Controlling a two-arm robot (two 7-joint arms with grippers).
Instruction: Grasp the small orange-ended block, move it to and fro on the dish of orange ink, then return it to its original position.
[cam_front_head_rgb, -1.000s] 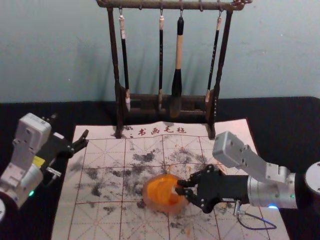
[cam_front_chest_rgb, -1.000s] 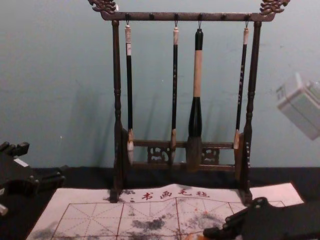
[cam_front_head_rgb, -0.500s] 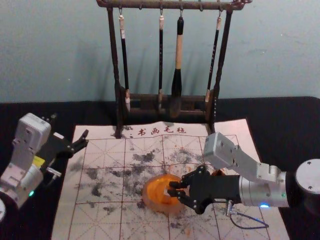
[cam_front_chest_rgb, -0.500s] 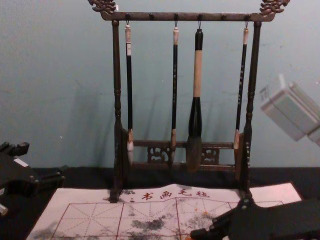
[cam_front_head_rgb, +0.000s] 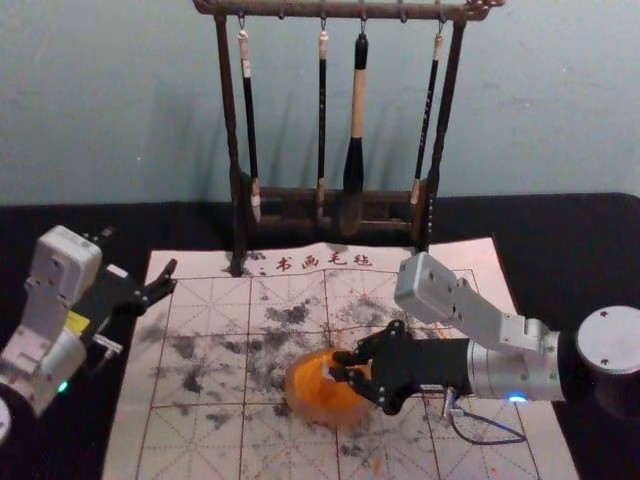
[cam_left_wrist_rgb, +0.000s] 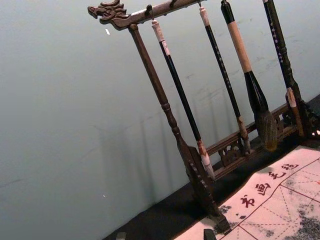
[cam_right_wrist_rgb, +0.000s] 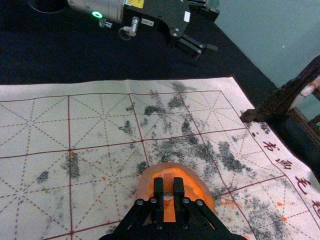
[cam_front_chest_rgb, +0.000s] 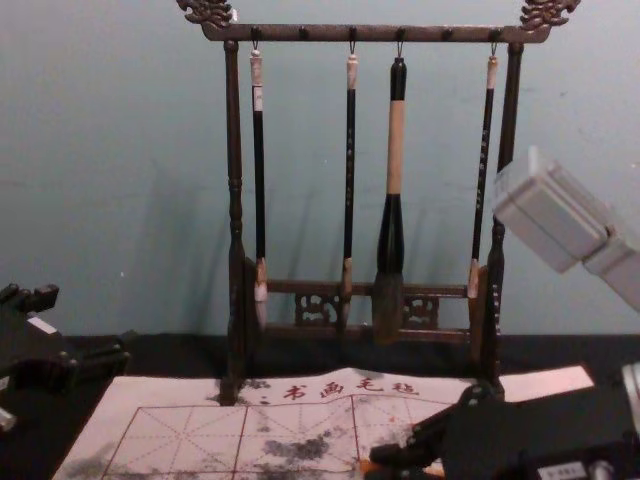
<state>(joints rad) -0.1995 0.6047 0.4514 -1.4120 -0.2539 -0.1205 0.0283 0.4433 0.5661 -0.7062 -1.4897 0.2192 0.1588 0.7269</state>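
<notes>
Dish (cam_front_head_rgb: 303, 405): on the mat (cam_front_head_rgb: 200, 445), nearer the right gripper (cam_front_head_rgb: 337, 366). Left gripper (cam_front_head_rgb: 139, 258): parked at mat's left edge, fingers apart. Right gripper: clamped on the block (cam_right_wrist_rgb: 168, 185), over the dish, within its rim; ink contact unconfirmed.

Right arm (cam_front_head_rgb: 540, 372): was silver and barrel-shaped, with black sections and a blue light (cam_front_head_rgb: 517, 398)
Round cap (cam_front_head_rgb: 612, 338): was silver, dotted with screws
Bracket (cam_front_head_rgb: 480, 310): was grey and boxy, with small screws
Cable (cam_front_head_rgb: 488, 442): was thin and bluish, looping from a metal plug (cam_front_head_rgb: 449, 404)
Right gripper (cam_front_head_rgb: 340, 367): was black, with pale screws
Left gripper (cam_front_head_rgb: 139, 251): was black, with a white label (cam_front_head_rgb: 118, 271)
Left arm (cam_front_head_rgb: 52, 360): was silver, with a yellow sticker (cam_front_head_rgb: 76, 322) and green light (cam_front_head_rgb: 63, 386)
</notes>
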